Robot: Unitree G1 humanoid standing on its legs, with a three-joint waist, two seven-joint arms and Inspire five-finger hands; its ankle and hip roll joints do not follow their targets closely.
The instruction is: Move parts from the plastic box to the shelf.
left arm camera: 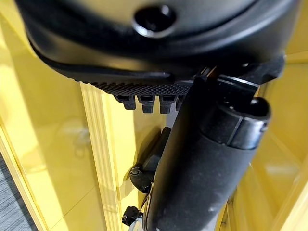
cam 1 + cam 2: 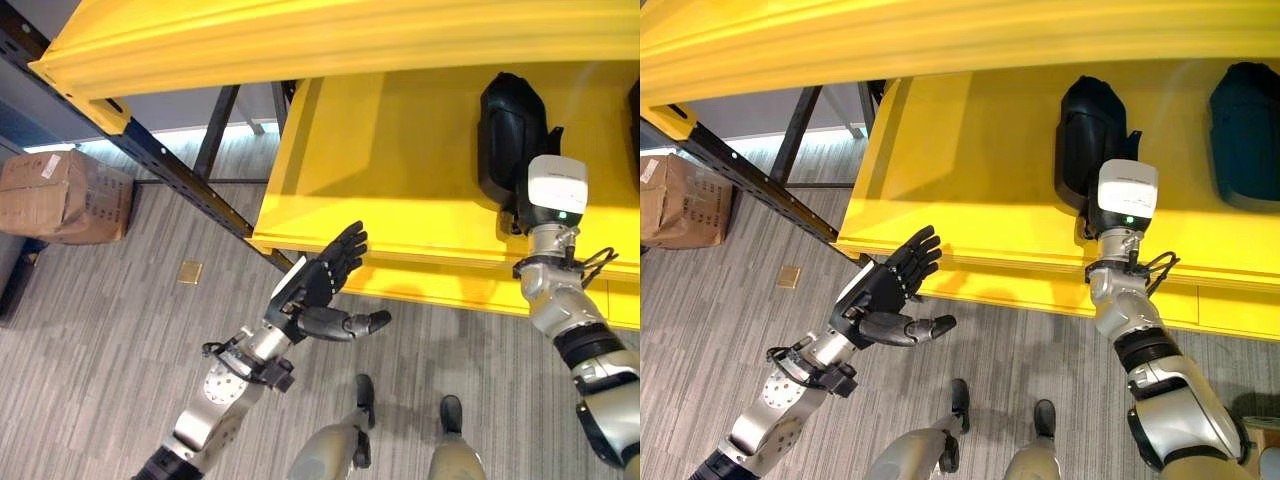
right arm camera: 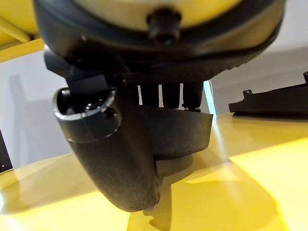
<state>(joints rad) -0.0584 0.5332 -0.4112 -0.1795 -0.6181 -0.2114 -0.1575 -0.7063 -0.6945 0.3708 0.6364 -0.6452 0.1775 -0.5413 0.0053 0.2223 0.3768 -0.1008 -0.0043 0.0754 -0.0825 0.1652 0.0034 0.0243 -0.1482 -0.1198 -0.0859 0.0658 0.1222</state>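
A black moulded part [image 2: 510, 130] stands on the yellow shelf [image 2: 380, 170], toward its right side. My right arm reaches up onto the shelf, and my right hand [image 3: 110, 149] is shut on this part [image 3: 178, 134], thumb on one side and fingers on the other; the part's lower edge rests on the shelf board. A second black part [image 2: 1245, 130] lies further right on the same shelf. My left hand [image 2: 325, 280] hovers in front of the shelf's front lip, open, fingers straight and thumb spread, holding nothing.
An upper yellow shelf board [image 2: 300, 40] overhangs the one below. A dark rack upright [image 2: 150, 160] slants across the left. A wrapped cardboard box [image 2: 65, 195] sits on the grey floor at far left, with a small tan square [image 2: 190, 272] nearer the rack.
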